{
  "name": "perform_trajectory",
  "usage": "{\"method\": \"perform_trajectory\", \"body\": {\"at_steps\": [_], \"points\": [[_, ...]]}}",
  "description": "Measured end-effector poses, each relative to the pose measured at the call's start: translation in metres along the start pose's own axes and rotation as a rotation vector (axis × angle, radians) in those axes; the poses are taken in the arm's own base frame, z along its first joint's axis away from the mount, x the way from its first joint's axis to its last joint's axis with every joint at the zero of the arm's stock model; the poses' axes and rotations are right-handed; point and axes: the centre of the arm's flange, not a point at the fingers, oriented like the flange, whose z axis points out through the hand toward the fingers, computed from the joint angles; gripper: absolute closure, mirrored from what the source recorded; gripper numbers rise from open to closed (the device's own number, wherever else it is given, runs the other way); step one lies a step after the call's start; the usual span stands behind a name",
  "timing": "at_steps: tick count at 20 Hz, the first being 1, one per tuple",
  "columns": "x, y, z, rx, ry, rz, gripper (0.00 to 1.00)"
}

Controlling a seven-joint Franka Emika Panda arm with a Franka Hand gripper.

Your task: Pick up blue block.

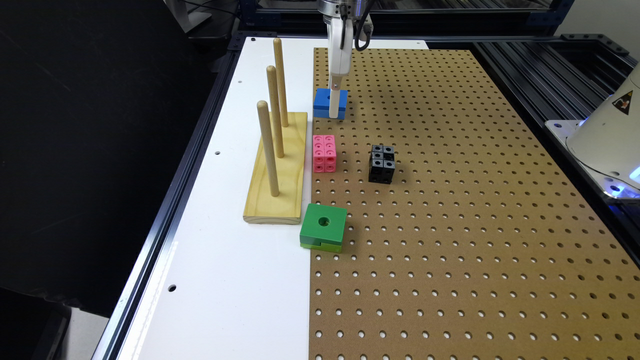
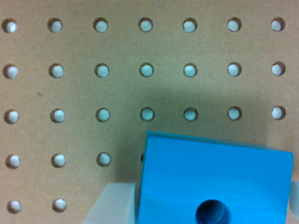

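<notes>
The blue block [image 1: 324,102] is a flat bright-blue square with a round hole in its top, far along the pegboard [image 1: 450,200]. My gripper [image 1: 334,106] comes straight down over it, one white finger crossing its front face. In the wrist view the blue block [image 2: 215,182] sits between my gripper [image 2: 201,207]: one pale finger [image 2: 110,205] presses its one side and the other finger [image 2: 295,200] meets the opposite edge. The block's lower edge looks level with the board; whether it is lifted I cannot tell.
A wooden base with three upright pegs [image 1: 277,165] stands on the white strip at the exterior view's left of the blue block. Nearer lie a pink studded cube [image 1: 324,153], a black studded cube [image 1: 382,164] and a green square block [image 1: 323,227].
</notes>
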Motion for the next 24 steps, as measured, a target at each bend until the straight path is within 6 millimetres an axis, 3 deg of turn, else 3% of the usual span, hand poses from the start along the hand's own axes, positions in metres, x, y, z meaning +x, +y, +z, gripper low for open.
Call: {"method": "perform_trajectory", "body": {"at_steps": [15,16,24], "points": [[0.0063,-0.0087,0.0064,0.014,0.013,-0.006,0.0],[0.0065,-0.0084,0.006,0.014,0.014,-0.005,1.0],[0.0065,-0.0082,0.006,0.013,0.013,-0.005,1.0]]}}
